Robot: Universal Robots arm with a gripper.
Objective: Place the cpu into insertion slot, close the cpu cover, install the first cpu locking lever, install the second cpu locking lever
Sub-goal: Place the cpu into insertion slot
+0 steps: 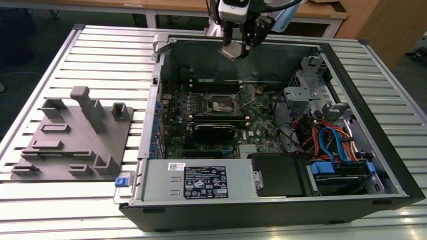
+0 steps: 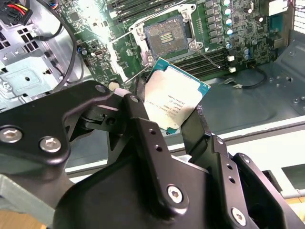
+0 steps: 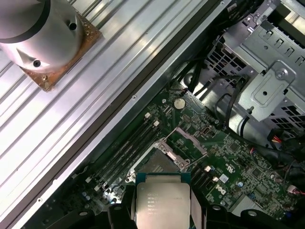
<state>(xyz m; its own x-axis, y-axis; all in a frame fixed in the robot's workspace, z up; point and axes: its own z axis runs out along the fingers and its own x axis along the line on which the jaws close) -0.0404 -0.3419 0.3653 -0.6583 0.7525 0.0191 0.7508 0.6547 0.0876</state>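
Claw hangs over the back wall of the open computer case, its two black fingers pinched on opposite edges of the cpu. The chip is held tilted in the air, well above the board and touching nothing but the fingers. In the second wrist view the cpu shows its silvery top and green rim, clamped in the claw. In the first wrist view the same chip sits between the finger ends of the claw.

Down on the green motherboard the insertion slot lies uncovered, its dark centre showing in both wrist views, apart from the chip. The cpu cover looks swung up off the slot in the first wrist view. Long black memory slots run just beside the socket.

The case rests on a slatted metal desk. A grey block with pegs sits on the exterior view's left. A grey power supply box fills the near end of the case, with coloured cables toward the exterior view's right.
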